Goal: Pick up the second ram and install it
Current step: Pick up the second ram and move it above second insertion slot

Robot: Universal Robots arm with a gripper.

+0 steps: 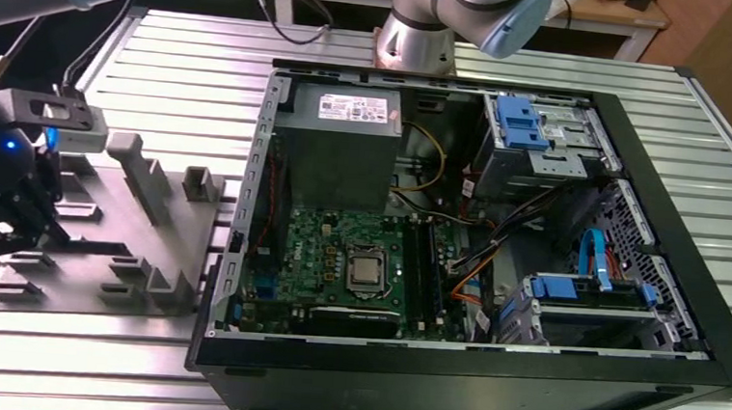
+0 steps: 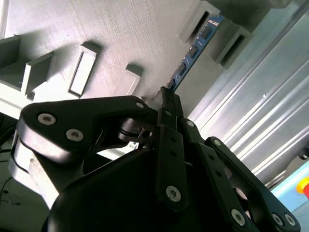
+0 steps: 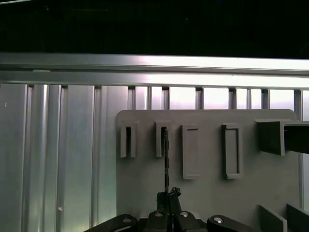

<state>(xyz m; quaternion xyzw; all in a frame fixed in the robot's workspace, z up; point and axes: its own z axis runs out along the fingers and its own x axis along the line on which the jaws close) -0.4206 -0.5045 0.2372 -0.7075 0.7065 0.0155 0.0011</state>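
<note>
My gripper (image 2: pixel 168 99) is pinched on one end of the second ram (image 2: pixel 193 50). The stick runs edge-on over the grey fixture plate (image 3: pixel 207 203), its far end free above the fixture slots (image 3: pixel 162 140), well apart from the open computer case (image 1: pixel 719 326).

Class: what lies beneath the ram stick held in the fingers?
The grey fixture plate lies beneath the second ram, whose far end is free above the slotted blocks. The fingers cover its near end.
</note>
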